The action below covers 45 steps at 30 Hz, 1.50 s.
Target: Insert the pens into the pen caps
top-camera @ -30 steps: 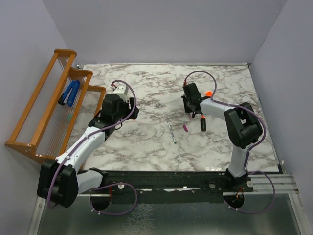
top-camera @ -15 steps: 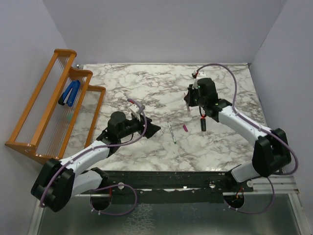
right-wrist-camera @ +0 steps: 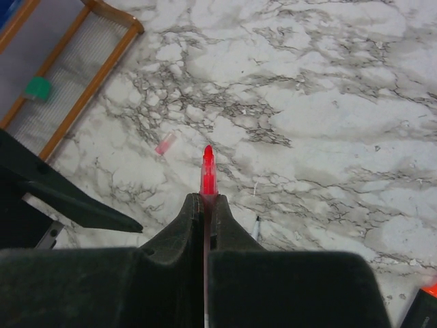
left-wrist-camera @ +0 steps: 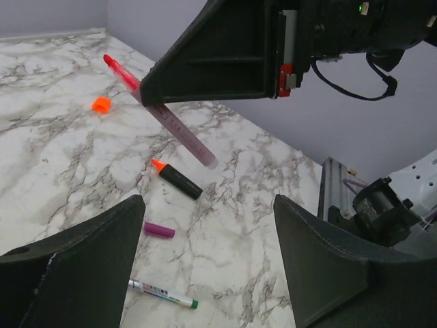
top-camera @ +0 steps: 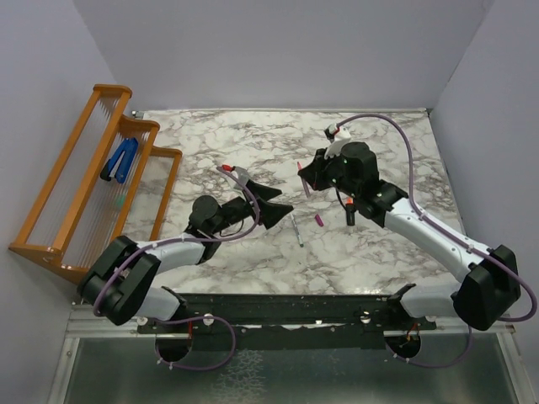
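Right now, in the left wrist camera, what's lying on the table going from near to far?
white-grey pen → magenta cap → black marker → orange cap. The pink pen is up in the air, so it's left out.

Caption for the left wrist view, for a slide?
Right tool holds the pink pen aloft; open left tool faces it.

My top camera looks steeply down from above the near edge, taking in the whole table (top-camera: 253, 143). My left wrist camera sits low, facing right; my right wrist camera looks down leftward, close. All 3 share the pink pen (left-wrist-camera: 177, 128).
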{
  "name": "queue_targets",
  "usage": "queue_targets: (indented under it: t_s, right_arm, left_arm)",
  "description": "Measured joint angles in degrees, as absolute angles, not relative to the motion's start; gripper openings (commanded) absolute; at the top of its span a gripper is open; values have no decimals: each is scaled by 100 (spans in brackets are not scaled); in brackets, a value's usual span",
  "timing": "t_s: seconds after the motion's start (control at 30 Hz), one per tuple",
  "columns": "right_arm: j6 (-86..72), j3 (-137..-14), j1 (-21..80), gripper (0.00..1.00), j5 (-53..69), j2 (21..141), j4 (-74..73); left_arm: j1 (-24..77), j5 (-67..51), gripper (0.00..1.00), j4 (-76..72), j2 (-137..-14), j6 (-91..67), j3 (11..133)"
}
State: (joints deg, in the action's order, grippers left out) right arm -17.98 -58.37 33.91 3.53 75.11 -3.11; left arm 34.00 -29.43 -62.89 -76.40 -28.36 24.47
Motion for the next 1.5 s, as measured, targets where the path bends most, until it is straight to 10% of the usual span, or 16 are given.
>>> queue_targets:
  t_s: [1.23,1.4,1.5]
  right_arm:
    - [-1841,-5798,3944,0,585,6882,-574]
    - [-1841,-5745,3968,0,613,6879,-593]
    - [-1837,-5699,3968,1,604,6855,-598]
  left_arm:
    - [3522,-3015,75,-8582,-9988,-4742,3409]
    - [3509,-3015,49,-8584,-9988,-4781,3529]
    - [3509,-3048,0,-8595,-9988,-4847,3597]
